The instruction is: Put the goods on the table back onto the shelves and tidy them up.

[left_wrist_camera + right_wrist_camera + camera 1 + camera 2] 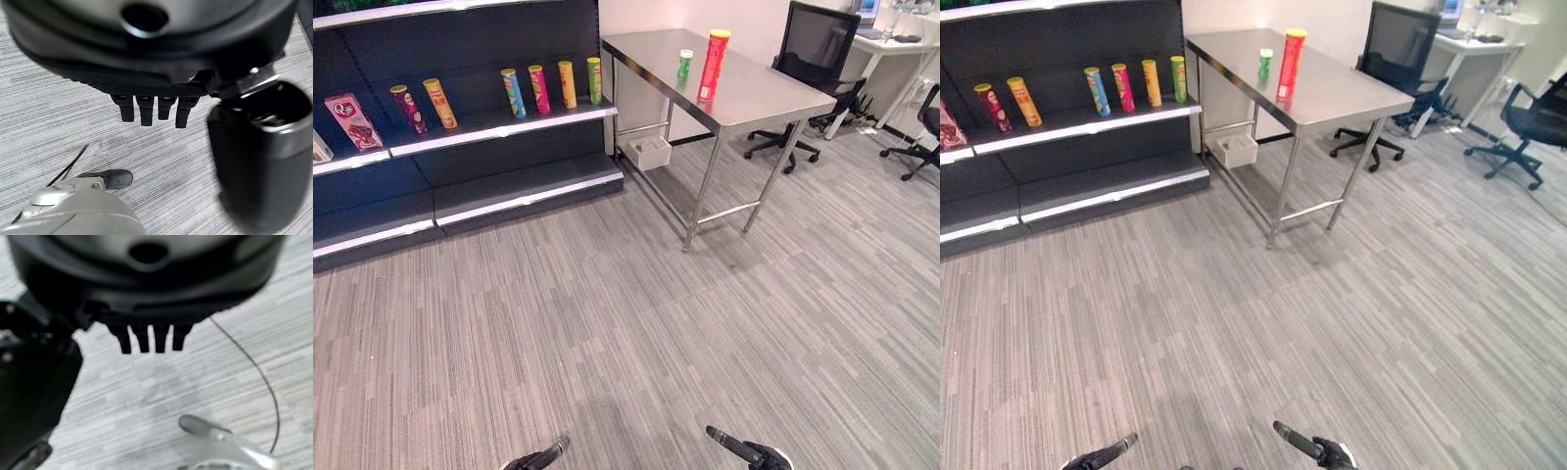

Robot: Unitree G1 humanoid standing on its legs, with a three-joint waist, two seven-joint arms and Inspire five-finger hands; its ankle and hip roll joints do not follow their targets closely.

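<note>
- Two goods stand on the steel table [764, 96], far ahead of the right hand [744, 452]. One is a tall red canister [714, 64]. The other is a short green canister [685, 64] just beside it, on the side toward the left hand [543, 456].
- Six tubes stand in a row on the dark shelf [509, 121], far ahead of the left hand. We count one maroon [409, 108], one orange [439, 103], one blue [513, 92], one pink [539, 88], one yellow [567, 84] and one green [594, 80]. The green one is nearest the table.
- One pink box [352, 120] leans on the next shelf board, further out past the left hand. The left eye view gives it whole, while the right eye view cuts it at the edge.
- We count two office chairs. One [813, 54] stands behind the table. The right eye view shows more of the other [1518, 122], out beyond the right hand's outer side.
- One white bin [651, 152] sits under the table's shelf-side end.
- In the eye views both hands are cut by the lower edge, with little more than dark fingers showing over the grey striped floor [607, 323].
- The wrist views tell us more. The left hand's fingers [146, 110] hang straight in a row with the thumb [259, 161] apart and nothing held. The right hand's fingers [146, 340] hang the same way, slack and empty.
- The white desk [891, 44] behind the chairs carries things too small for us to name.
- A pale object [318, 147] at the shelf's far edge is cut off.
</note>
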